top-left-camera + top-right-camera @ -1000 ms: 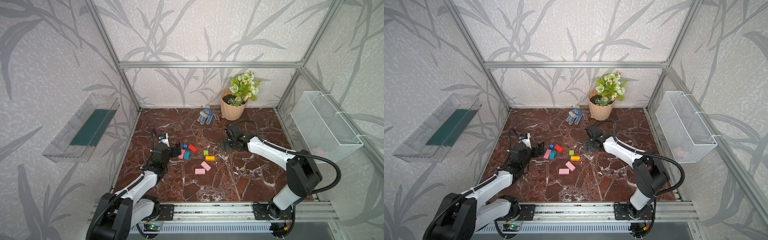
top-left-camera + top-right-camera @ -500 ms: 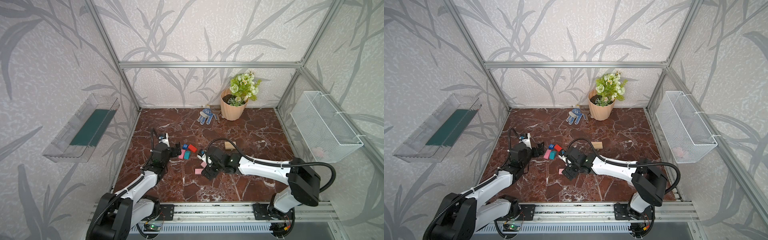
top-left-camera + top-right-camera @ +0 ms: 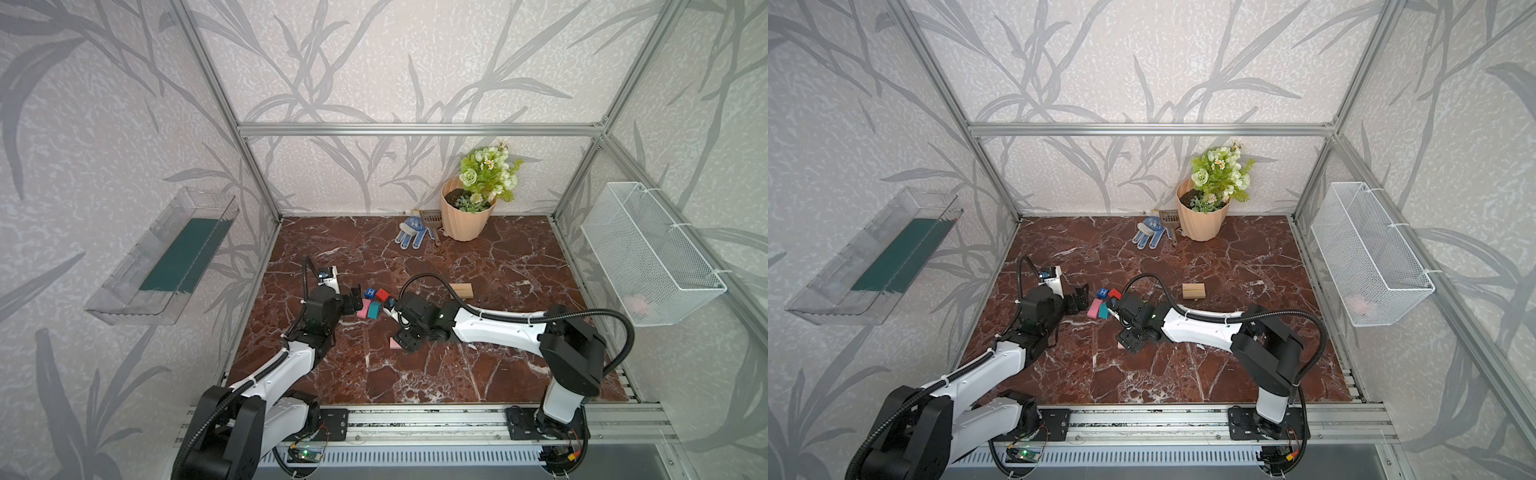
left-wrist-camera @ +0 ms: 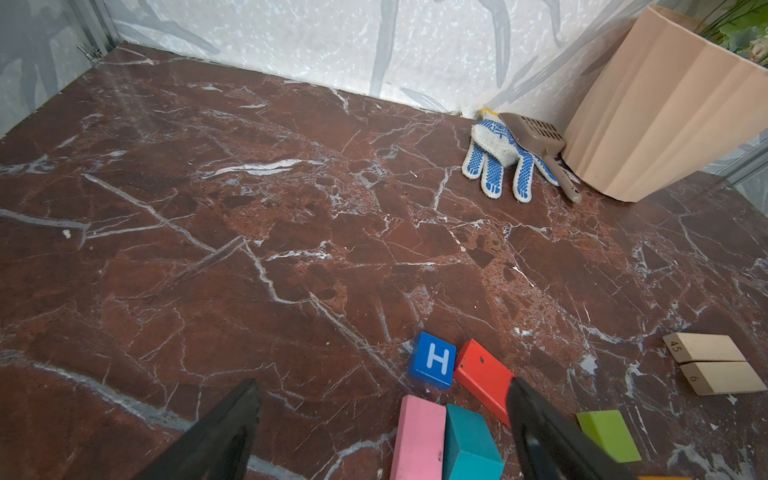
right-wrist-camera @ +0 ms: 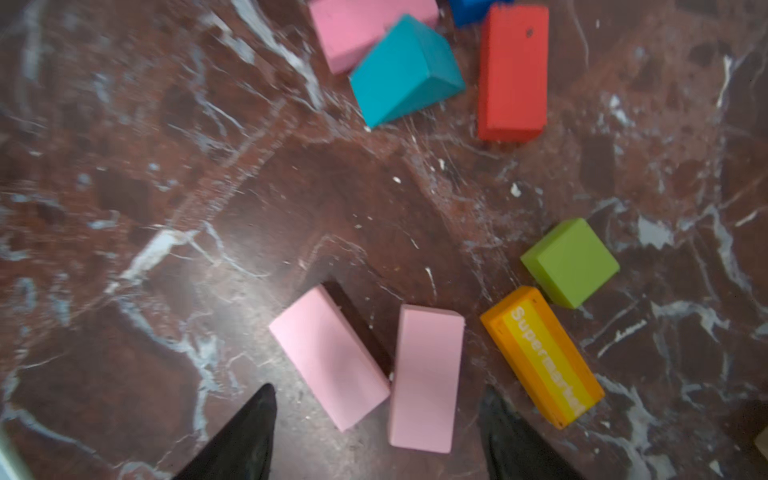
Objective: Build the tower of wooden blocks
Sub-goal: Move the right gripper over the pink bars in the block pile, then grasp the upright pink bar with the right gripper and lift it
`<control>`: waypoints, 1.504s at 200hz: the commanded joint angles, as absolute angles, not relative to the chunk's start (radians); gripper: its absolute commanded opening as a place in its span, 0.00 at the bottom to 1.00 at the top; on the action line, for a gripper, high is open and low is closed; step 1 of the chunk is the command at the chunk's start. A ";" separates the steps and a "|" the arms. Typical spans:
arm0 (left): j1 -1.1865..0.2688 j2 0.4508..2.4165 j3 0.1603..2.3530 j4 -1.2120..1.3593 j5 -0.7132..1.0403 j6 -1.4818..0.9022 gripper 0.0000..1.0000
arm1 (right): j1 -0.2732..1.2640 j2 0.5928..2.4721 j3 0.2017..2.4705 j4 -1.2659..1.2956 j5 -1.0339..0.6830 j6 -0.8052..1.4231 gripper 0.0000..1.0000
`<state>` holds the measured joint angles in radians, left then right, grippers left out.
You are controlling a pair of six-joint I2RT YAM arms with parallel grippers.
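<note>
pink blocks between spread right fingers

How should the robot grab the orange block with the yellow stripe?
From straight above, pinching its two long sides. The orange block lies flat and is narrow that way, so it should be an easy pinch. Grab a bit toward the end away from the lime green block, which crowds the other end; there the gap to the nearest pink block is wider too.

Pink block: near red block, mostly hidden under right end effector.
Blue cube: beside red block, cut off by edge.
</note>
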<state>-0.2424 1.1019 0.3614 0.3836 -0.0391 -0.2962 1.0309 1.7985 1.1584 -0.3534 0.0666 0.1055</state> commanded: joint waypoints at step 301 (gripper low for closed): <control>-0.255 1.061 0.334 0.422 -0.063 -0.279 0.93 | 0.960 1.947 1.215 -0.465 0.065 0.239 0.39</control>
<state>-0.2489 1.0805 0.3511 0.3985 -0.0521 -0.2882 0.9520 1.9160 1.2011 -0.4160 0.0601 0.2226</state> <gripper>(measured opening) 0.926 0.406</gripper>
